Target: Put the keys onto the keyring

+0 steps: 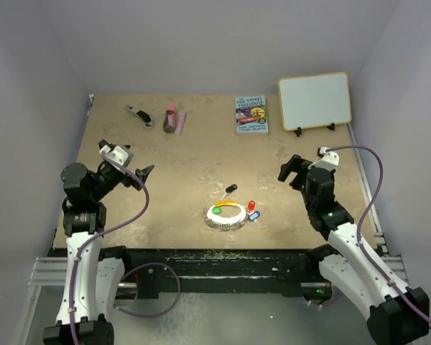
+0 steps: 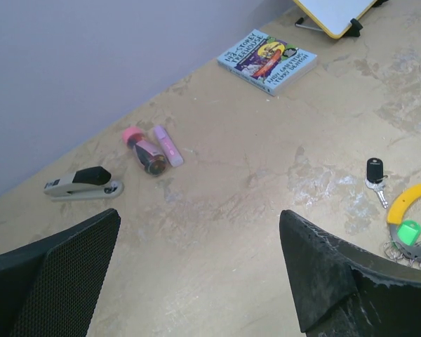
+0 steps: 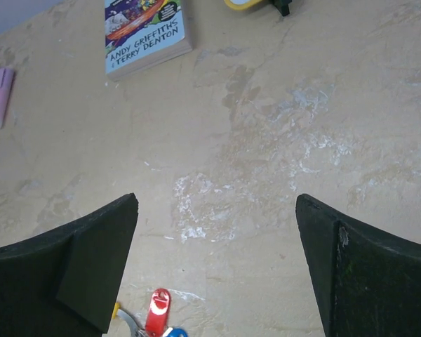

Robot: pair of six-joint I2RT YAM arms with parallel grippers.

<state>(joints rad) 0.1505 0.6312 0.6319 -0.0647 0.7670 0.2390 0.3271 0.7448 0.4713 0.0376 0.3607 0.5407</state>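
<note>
Left gripper [image 2: 200, 216] and right gripper [image 3: 217, 202] are both hanging wide open, empty; right should be grabbing the black key [image 1: 231, 188] while left's pinning the keyring [image 1: 226, 224].

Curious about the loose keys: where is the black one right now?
In the overhead view the black key lies near the middle of the table, just beyond the keyring on its far side, with the red and blue keys nearer and to the right.

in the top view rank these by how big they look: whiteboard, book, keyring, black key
1. whiteboard
2. book
3. keyring, wider than the book but covering less area, so this pair is close and unsure
4. black key, clearly the smallest
</note>
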